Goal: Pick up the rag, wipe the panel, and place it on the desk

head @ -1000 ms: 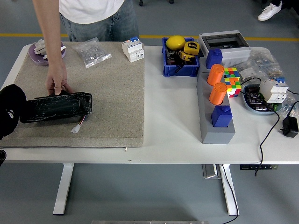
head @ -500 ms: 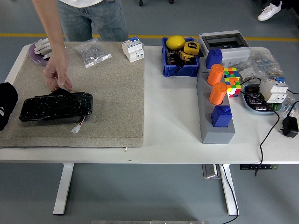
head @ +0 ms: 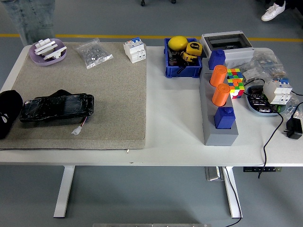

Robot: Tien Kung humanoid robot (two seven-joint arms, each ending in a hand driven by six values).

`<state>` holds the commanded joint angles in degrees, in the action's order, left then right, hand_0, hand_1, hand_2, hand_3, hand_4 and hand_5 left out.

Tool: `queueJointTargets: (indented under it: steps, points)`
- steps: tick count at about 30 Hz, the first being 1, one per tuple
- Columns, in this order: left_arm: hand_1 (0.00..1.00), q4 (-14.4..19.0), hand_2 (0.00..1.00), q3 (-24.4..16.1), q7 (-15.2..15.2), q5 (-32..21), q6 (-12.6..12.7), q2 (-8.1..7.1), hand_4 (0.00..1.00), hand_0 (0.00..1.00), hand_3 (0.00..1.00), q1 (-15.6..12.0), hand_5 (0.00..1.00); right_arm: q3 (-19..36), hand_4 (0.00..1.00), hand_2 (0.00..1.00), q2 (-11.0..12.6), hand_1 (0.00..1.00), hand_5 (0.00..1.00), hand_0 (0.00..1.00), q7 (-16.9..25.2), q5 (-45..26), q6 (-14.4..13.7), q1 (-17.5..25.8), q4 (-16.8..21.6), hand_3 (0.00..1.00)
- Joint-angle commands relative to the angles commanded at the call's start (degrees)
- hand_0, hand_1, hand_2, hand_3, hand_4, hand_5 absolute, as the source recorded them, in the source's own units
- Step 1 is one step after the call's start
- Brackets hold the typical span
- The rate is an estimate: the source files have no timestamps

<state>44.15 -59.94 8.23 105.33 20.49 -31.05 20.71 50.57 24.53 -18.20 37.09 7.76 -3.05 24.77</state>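
— Black and glossy, the panel [head: 57,109] lies flat on the beige mat [head: 113,94], and we now see it with nobody touching it. A second ago a person's hand rested at its far edge; that hand is gone, and only a trouser leg [head: 33,19] shows at the top left.

— And the rag?

— We take the small dark bump [head: 60,93] at the panel's far edge to be the rag, touching the panel, though it is hard to tell apart from it.

— Where are we ourselves?

— Our left hand [head: 8,118] sits at the left edge, just beside the panel's near end. It has drawn back from where it covered that end. We cannot tell whether its fingers are curled or loose. Our right arm is out of sight.

— So what does this mean?

— We judge the way is clear for us to reach for the rag; wiping is not yet begun.
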Motion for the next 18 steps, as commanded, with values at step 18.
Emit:
queueJointTargets:
  steps: [18]
  points:
    - [0.681,2.7,0.706,-2.5,1.5,3.8,-3.1,-0.15,0.913,0.385,0.667,-0.4,0.323,-0.3,0.998,0.706,0.1,0.629,0.509,0.716,0.0,-0.1,0.0,-0.1,-0.2,0.688]
